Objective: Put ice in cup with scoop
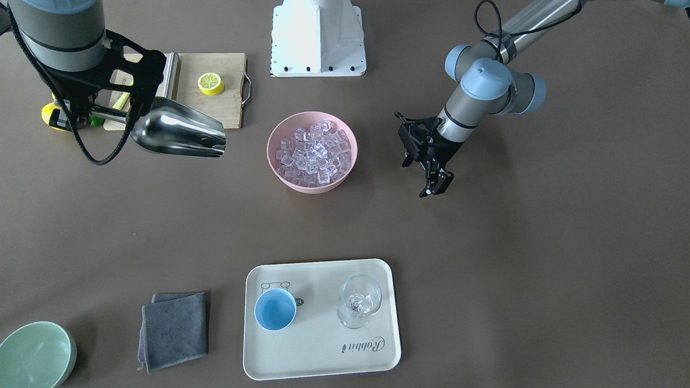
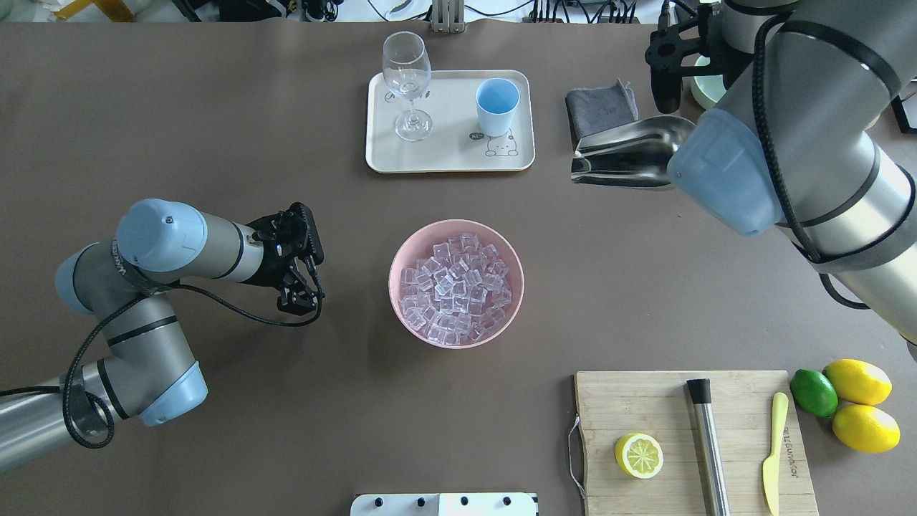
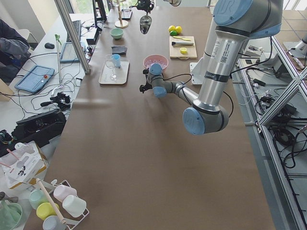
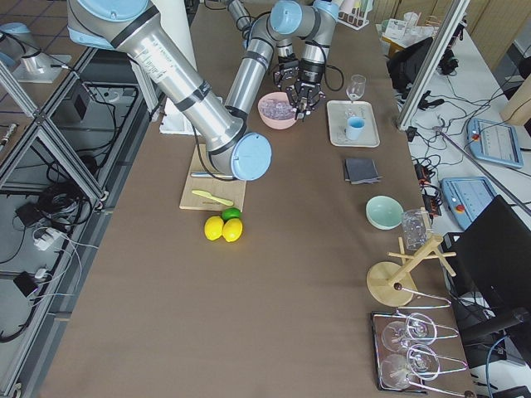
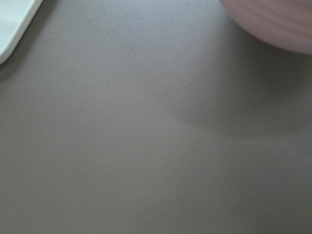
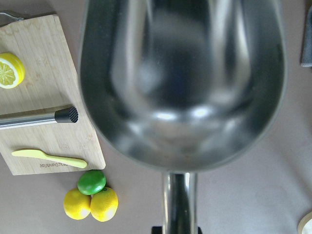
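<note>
My right gripper (image 1: 86,112) is shut on the rod handle of the steel scoop (image 1: 178,132) and holds it high above the table, on the robot's right of the pink bowl (image 1: 345,173). The scoop's trough (image 6: 180,83) is empty. The bowl is full of clear ice cubes (image 2: 456,283). The light-blue cup (image 2: 497,106) stands empty on the cream tray (image 2: 444,158) at the far side. My left gripper (image 2: 297,304) hangs low over the table left of the bowl, empty, its fingers open.
A stemmed glass (image 2: 407,79) stands on the tray beside the cup. A grey cloth (image 2: 600,107) and a green bowl (image 1: 35,355) lie past the tray. A cutting board (image 2: 688,437) holds a lemon half, a steel cylinder (image 2: 708,444) and a knife; lemons and a lime (image 2: 812,392) lie beside it.
</note>
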`<state>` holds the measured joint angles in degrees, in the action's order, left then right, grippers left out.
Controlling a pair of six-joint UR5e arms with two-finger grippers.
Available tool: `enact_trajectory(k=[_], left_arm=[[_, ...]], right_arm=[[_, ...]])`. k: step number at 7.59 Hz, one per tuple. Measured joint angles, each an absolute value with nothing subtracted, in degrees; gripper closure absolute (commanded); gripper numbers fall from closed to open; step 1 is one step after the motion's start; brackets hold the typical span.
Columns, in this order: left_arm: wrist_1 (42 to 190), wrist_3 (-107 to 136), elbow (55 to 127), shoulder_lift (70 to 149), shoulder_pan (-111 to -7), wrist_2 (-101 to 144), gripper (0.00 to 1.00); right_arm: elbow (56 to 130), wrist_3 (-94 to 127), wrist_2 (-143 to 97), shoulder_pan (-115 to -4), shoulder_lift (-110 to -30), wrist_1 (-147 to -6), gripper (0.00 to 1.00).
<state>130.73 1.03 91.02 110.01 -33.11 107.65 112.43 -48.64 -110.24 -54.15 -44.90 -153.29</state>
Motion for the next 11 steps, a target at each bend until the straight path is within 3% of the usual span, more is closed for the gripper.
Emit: enact_trajectory(k=[3, 7, 11], left_arm=[[136.9, 6.6, 91.6, 109.6, -33.0, 113.0, 0.02], [147.6, 7.2, 90.8, 108.0, -30.1, 112.6, 0.02], [148.9, 7.3, 90.7, 109.1, -24.9, 101.3, 0.02]], right_arm=[[111.1, -48.3, -110.1, -52.6, -41.8, -155.1, 1.0], [107.9, -43.8, -102.5, -40.8, -38.4, -157.9, 1.0], [107.1, -42.9, -96.7, -37.6, -37.2, -164.5, 1.0]])
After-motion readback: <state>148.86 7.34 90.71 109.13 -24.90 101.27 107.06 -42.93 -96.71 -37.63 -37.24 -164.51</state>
